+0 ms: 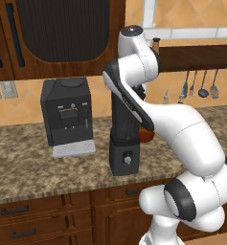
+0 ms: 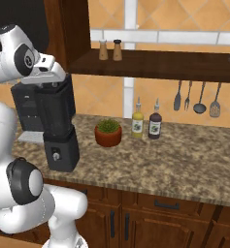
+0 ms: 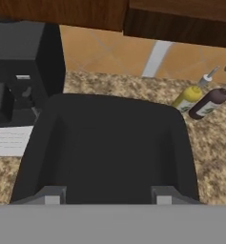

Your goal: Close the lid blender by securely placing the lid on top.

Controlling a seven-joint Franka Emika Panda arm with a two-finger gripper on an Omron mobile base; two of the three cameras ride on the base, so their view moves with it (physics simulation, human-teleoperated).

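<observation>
A tall, narrow blender (image 1: 124, 143) stands on a speckled stone counter (image 1: 28, 167). It has a dark smoky squarish jar on a black boxy base with a small round knob on the front. To its left sits a wider black coffee machine (image 1: 67, 115). A small potted plant (image 2: 108, 133) and two bottles (image 2: 146, 122) stand further along the counter to its right.

In the hand view, a flat black squarish lid (image 3: 107, 147) spreads just above the two finger tips (image 3: 51, 196), which stand well apart at its near edge. The gripper (image 3: 107, 198) hovers close over the top of the blender. Whether the fingers are holding the lid, or whether it rests on the jar, cannot be told.
</observation>
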